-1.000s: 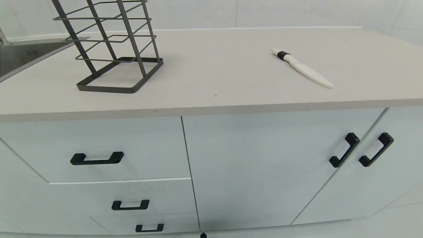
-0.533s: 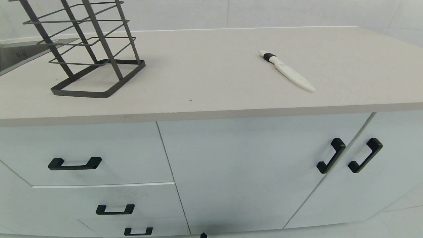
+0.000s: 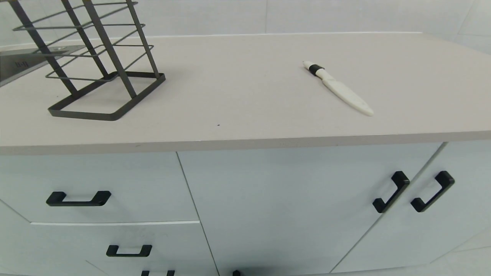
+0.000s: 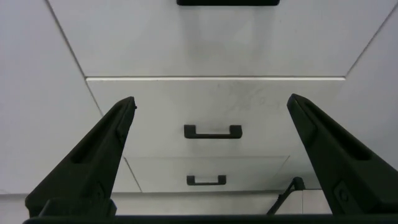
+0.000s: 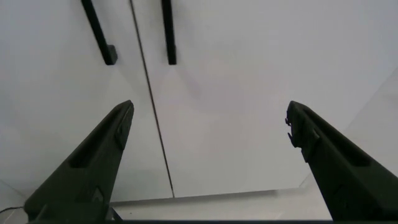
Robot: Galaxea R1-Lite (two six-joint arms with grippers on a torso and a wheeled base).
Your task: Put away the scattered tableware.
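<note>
Left gripper (image 4: 211, 102), fingers spread wide and holding nothing, faces the drawer fronts below the wire rack (image 3: 82, 114). One sink (image 3: 19, 65) corner shows just behind the rack's left side. That single empty rack stands on the countertop (image 3: 245, 99). Three black drawer handles (image 3: 78, 198) are stacked below the rack. One white knife (image 3: 337, 89) with a black band lies flat, well right of the rack. Two door handles (image 3: 391, 191) sit lower, farther right. Right gripper (image 5: 210, 107), also spread and empty, faces those doors.
</note>
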